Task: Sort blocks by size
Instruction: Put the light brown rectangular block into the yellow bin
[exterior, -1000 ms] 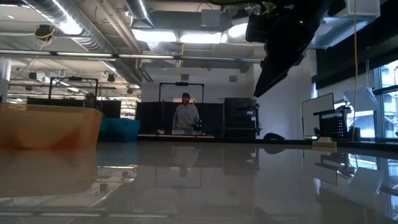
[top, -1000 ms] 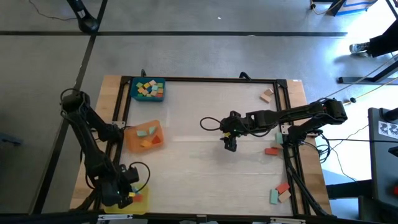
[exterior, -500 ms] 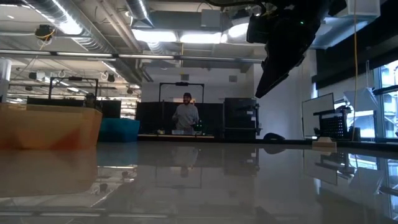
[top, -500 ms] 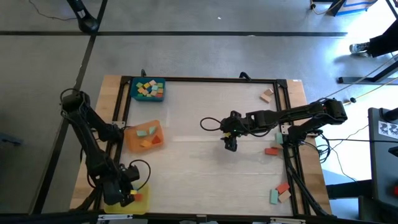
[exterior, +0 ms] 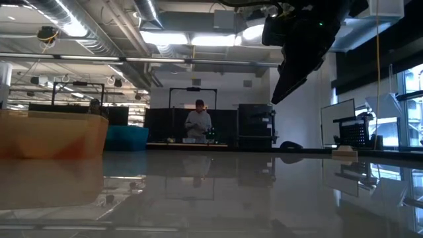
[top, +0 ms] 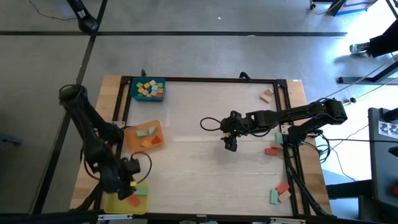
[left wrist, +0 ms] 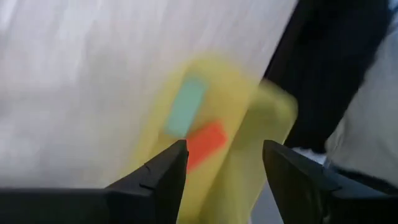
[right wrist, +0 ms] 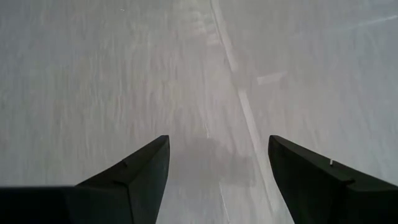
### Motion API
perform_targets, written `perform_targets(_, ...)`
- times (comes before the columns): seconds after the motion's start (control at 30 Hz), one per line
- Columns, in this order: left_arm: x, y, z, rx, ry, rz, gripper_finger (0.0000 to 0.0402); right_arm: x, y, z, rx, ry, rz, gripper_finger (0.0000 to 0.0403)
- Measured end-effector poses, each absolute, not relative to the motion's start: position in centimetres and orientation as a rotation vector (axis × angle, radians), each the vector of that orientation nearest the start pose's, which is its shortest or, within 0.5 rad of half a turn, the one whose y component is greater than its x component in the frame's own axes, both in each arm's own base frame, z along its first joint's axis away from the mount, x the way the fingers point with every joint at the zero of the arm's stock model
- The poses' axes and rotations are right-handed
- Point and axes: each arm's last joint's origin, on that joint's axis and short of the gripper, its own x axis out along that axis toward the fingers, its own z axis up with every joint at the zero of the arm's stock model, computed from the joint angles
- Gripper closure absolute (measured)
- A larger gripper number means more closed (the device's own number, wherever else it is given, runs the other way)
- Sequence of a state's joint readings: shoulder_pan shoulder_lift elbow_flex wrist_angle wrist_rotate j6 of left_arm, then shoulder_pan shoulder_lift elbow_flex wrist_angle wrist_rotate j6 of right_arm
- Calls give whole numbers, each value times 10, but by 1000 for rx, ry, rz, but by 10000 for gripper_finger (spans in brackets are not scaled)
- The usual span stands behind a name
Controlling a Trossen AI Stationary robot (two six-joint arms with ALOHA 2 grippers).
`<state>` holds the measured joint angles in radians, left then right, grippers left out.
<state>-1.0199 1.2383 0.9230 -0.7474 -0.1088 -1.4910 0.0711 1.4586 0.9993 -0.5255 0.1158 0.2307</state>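
My left gripper (top: 129,183) (left wrist: 224,168) hovers open over the yellow tray (top: 115,204) at the table's near left corner. Nothing is between its fingers. A teal block (left wrist: 186,106) and a red-orange block (left wrist: 205,144) lie flat in that tray. More blocks lie in the orange tray (top: 130,142) and several in the blue tray (top: 160,96). My right gripper (top: 231,145) (right wrist: 217,180) hangs open above the bare table middle.
Loose blocks lie along the right side: two tan ones (top: 267,95) at the far right, a red one (top: 271,150) and a teal one (top: 279,139) by the right arm, and three (top: 281,192) at the near right corner. A dark frame (top: 205,79) borders the table.
My left gripper has drawn back from the yellow tray, up and toward the table's far edge. The teal block now shows in the tray beside the red-orange one. My right arm has kept still.
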Motion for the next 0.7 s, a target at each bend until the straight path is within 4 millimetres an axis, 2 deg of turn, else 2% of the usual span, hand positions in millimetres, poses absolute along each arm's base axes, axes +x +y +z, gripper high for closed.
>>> perform_targets(0.17, 133, -167, 275, -573, 943, -1, 204, 291, 17, 232, 122, 953, -152, 134)
perform_targets(0.27, 139, -152, 283, -460, 817, 22, 204, 292, 17, 233, 120, 933, -158, 134)
perform_targets(0.53, 156, -133, 285, -168, 766, 2, 204, 291, 12, 232, 66, 933, -261, 134)
perform_targets(0.7, 176, -116, 291, 6, 701, -21, 204, 287, -9, 231, 70, 974, -319, 134)
